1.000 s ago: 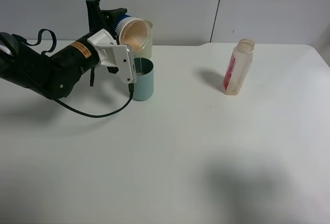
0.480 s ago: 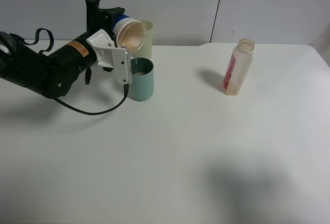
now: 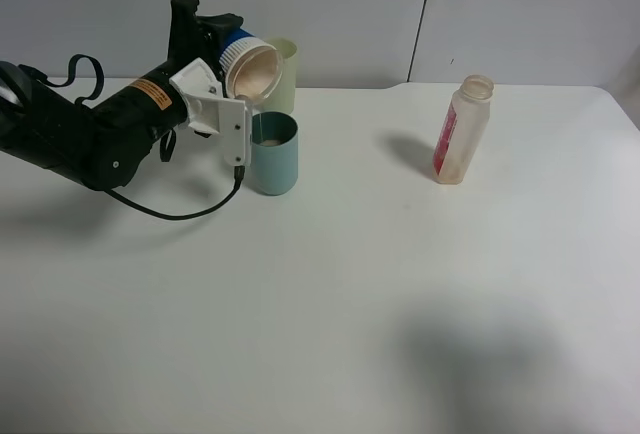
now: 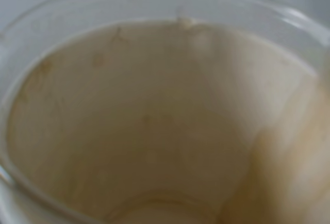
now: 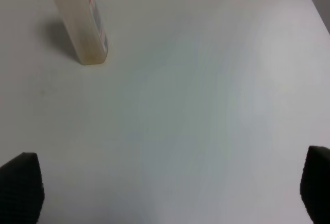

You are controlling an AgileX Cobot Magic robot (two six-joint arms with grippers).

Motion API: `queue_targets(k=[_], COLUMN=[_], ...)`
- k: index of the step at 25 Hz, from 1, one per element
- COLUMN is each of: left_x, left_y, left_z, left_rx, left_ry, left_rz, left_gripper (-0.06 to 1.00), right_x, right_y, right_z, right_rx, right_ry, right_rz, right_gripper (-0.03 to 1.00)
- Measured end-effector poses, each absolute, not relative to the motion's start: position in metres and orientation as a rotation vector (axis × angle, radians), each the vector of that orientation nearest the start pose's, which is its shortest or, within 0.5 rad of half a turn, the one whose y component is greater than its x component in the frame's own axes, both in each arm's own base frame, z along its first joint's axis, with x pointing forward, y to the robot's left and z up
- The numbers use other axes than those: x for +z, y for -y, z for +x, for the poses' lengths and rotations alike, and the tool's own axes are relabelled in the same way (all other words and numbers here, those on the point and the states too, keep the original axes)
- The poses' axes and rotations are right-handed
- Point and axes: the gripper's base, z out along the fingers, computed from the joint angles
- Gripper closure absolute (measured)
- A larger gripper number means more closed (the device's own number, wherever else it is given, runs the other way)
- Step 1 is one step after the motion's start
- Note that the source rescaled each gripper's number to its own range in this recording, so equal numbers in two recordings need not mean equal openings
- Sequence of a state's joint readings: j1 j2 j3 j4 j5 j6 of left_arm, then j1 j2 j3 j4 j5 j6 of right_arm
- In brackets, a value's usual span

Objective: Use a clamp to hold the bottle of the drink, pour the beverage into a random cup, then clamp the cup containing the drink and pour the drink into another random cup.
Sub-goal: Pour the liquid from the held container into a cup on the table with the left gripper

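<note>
My left gripper (image 3: 213,42) is shut on a white cup with a blue band (image 3: 252,67). It holds the cup tipped on its side, mouth down over the teal cup (image 3: 273,154) on the table. The held cup's beige-stained inside fills the left wrist view (image 4: 154,121). A pale yellow-green cup (image 3: 287,59) stands just behind them. The open bottle with a red label (image 3: 462,130) stands upright at the right and also shows in the right wrist view (image 5: 82,20). My right gripper (image 5: 167,188) is open over bare table, well short of the bottle.
The white table (image 3: 350,294) runs to a grey wall at the back. A black cable (image 3: 180,216) hangs from the left arm beside the teal cup. The right arm is outside the exterior view; only its shadow (image 3: 480,354) shows.
My left gripper has shifted slightly left and turned the held cup, so its mouth faces more downward over the teal cup. The bottle has not moved.
</note>
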State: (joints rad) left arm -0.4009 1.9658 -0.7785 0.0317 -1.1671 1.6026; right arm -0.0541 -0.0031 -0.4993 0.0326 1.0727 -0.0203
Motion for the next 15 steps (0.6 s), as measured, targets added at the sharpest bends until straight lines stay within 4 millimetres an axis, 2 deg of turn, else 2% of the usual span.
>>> queue_targets(k=[3, 15], left_x=[0.1615, 0.1622], left_y=[0.1455, 0.1453], left_z=[0.3384, 0.3385], left_rx=[0.994, 1.001], left_ry=[-0.794, -0.79], left_rz=[1.373, 1.366], left_gripper=[0.94, 0.94], right_x=[0.2761, 0.2761], right_y=[-0.0029, -0.0029], right_z=[-0.0057, -0.0057], right_rx=[-0.007, -0.007], right_ry=[-2.053, -2.053], right_rz=[0.033, 0.033], right_gripper=[-0.03, -0.03])
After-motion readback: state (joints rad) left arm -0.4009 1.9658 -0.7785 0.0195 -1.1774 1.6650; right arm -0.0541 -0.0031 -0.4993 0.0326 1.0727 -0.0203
